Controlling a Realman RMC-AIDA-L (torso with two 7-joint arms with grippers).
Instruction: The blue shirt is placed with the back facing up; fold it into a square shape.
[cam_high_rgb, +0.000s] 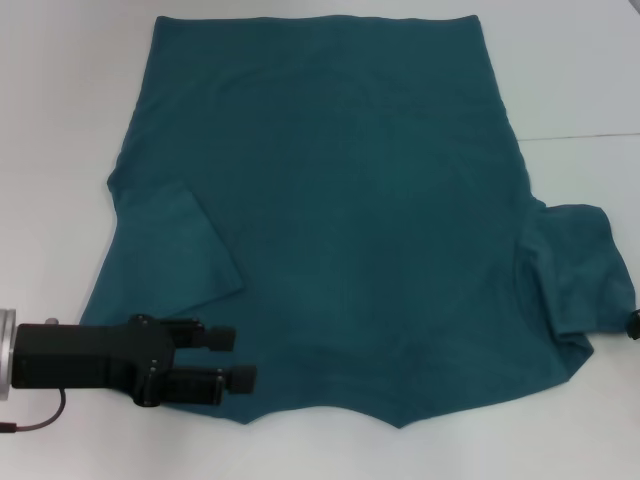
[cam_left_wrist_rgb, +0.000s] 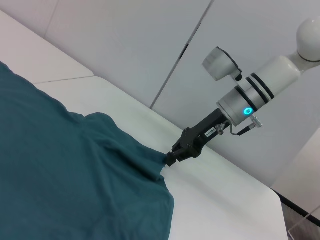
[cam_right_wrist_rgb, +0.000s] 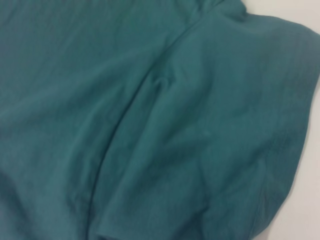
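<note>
- Blue shirt (cam_high_rgb: 350, 230), a large dark teal-blue short-sleeved cotton garment, is lying plain side up and spread nearly flat on the white worktop (cam_high_rgb: 60, 120); its long axis is running from the collar edge nearest the robot to the hem at the far side.
- Left claw (cam_high_rgb: 225, 361) is sitting at the shirt's near-left corner, over the shoulder edge, pointing across the cloth toward the collar. Its two fingers are standing wide apart, and no fabric is caught between them.
- Left sleeve (cam_high_rgb: 175, 250) is already lying folded inward on the body, just beyond that claw.
- Right claw (cam_left_wrist_rgb: 170, 159) is at the shirt's near-right edge, closed on the tip of the right sleeve (cam_high_rgb: 580, 265), which is bunching and sticking outward.
- Judging from this, the right sleeve is what needs bringing inward, and the right arm is the nearer one.
- No containers are showing anywhere.
</note>
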